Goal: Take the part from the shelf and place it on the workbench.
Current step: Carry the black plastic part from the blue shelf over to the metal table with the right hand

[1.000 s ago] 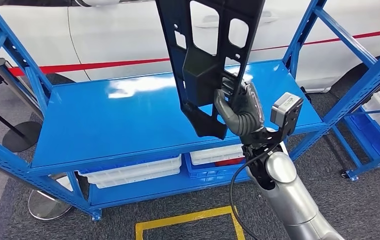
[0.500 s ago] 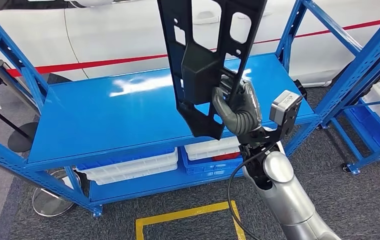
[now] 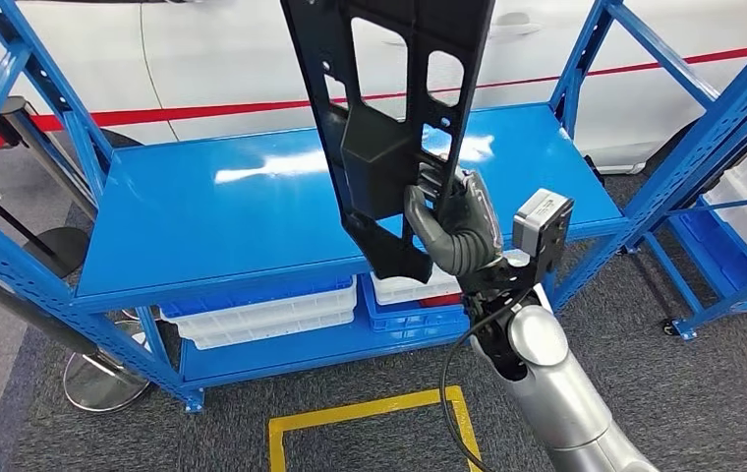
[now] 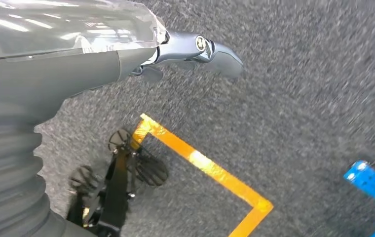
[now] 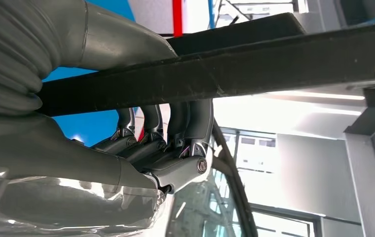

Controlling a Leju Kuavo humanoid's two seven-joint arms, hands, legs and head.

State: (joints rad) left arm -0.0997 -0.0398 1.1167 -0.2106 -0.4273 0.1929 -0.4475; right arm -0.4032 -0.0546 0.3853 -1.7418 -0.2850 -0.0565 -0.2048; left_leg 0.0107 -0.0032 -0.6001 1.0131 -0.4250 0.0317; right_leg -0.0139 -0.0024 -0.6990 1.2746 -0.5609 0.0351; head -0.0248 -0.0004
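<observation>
Your right hand [image 3: 455, 228] grips the part [image 3: 389, 128], fingers [image 5: 175, 126] curled round one of its bars and thumb on the near side, so the long black panel stands nearly upright in the air in front of the blue shelf [image 3: 242, 221], touching nothing else. Against the frame 1 s ago, the whole scene has slid: the shelf posts, the white bins [image 3: 261, 320] underneath and the yellow floor tape [image 3: 370, 428] all sit differently, so read that as the camera moving with the robot's body, not the shelf shifting. Within that, the part and hand sit a little further left and the panel sits slightly lower in the frame, while the grip on the bar looks the same. That suggests the pick is done and you're carrying; the workbench isn't identifiable yet, so the placing is all ahead. Your left hand [image 4: 195, 49] hangs over the carpet holding nothing; how far its fingers are spread I can't tell.
</observation>
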